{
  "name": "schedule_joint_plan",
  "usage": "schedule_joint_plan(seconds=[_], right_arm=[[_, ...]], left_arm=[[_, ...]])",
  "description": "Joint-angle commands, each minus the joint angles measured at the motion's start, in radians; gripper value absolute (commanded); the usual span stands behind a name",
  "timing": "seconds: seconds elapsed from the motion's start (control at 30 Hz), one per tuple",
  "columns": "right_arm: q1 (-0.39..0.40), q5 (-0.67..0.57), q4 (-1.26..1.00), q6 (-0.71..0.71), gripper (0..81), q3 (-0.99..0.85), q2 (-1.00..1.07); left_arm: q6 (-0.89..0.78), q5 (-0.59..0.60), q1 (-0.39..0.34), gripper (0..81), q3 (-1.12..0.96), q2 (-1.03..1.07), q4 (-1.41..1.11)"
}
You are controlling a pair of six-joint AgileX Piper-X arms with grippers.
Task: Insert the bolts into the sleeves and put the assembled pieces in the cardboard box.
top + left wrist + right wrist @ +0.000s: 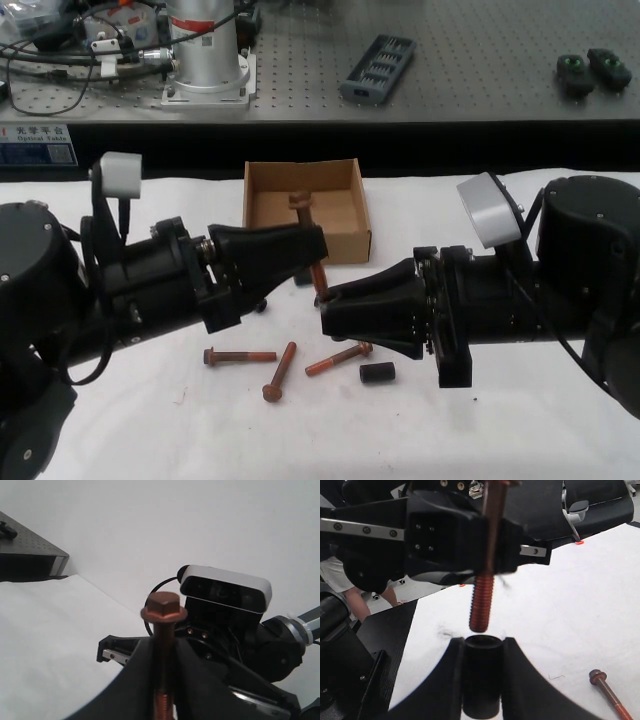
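Holding, left tool (pixel 316 252): clenched on bolt (pixel 163 630), head up, shaft upright.
Right tool (pixel 481 652): clenched on sleeve (pixel 481 680), bore facing up.
Bolt to sleeve: threaded tip just above the sleeve mouth, not touching.
Box (pixel 345 245): on counter (pixel 300 440), 12 o'clock of both tools.
Loose bolts (pixel 240 355): three lying flat, 7 o'clock of tools.
Spare sleeve (pixel 377 373): 5 o'clock, beside them.

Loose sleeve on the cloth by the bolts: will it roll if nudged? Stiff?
Likely rolls: the loose sleeve lies on its side, and the held sleeve looks cylindrical. The cloth may slow it. Probably rigid and smooth-walled, so it might slip in a light pinch.
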Motion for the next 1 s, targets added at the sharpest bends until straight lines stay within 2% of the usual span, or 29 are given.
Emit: schedule_joint_plan(seconds=[0.0,0.4,0.53,0.67,0.97], right_arm=[[0.001,-0.006,-0.018,-0.006,4.6,-0.002,0.001],[0.001,-0.009,-0.018,0.0,4.6,-0.002,0.001],[0.001,-0.008,-0.027,0.0,4.6,-0.002,0.001],[0.001,-0.008,-0.032,0.0,4.6,-0.002,0.001],[0.001,-0.028,-0.001,0.0,4.6,-0.002,0.001]], left_arm=[[-0.016,0.012,-0.009,0.6,-0.003,0.004,-0.014],[-0.016,0.017,-0.013,0.6,-0.003,0.006,-0.058],[-0.013,0.104,-0.013,0.6,0.003,0.006,-0.05],[-0.009,0.001,-0.013,0.6,0.039,0.006,-0.071],[-0.023,-0.068,-0.013,0.6,0.042,0.006,-0.194]])
